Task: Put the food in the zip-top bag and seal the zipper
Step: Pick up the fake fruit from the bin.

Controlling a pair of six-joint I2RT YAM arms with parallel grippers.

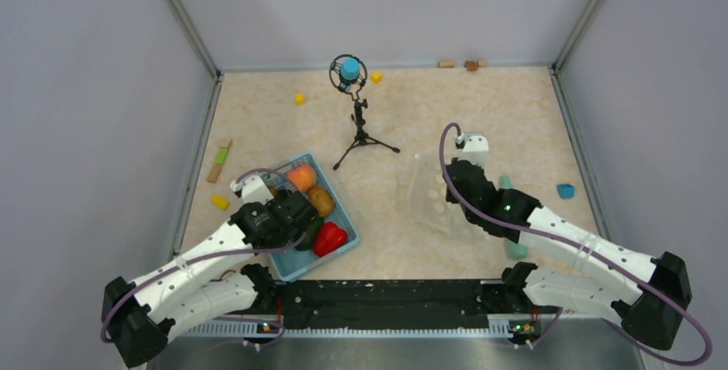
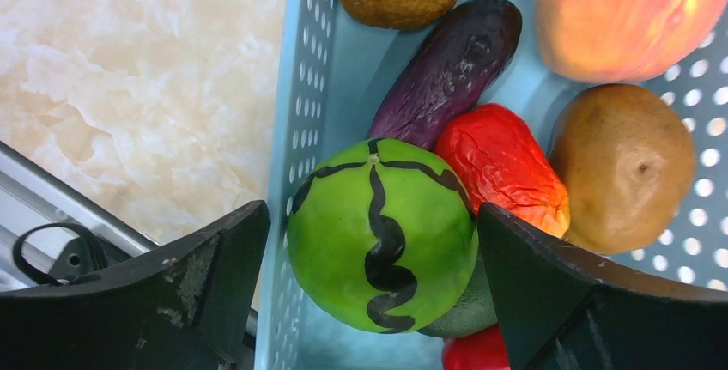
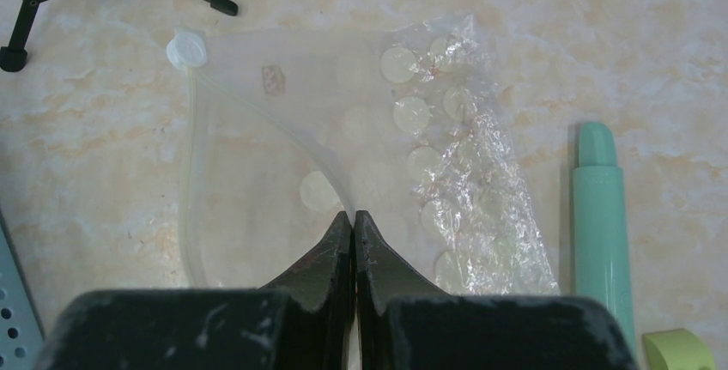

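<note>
On the marbled beige table point(image 1: 481, 112), between grey walls point(image 1: 86, 87), my left gripper point(image 2: 371, 215) gaped around a green fruit point(image 2: 382, 241) in the basket point(image 2: 296, 87); my right gripper point(image 3: 353, 215) pinched the bag point(image 3: 343, 104).

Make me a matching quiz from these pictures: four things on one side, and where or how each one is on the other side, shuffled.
1 green round fruit
2 zip-top bag
3 left pincer
4 mint tube

A wide open
B pinched by the shut right pincer
C resting in the blue basket
D lying beside the bag

Pairs: 1-C, 2-B, 3-A, 4-D
</note>
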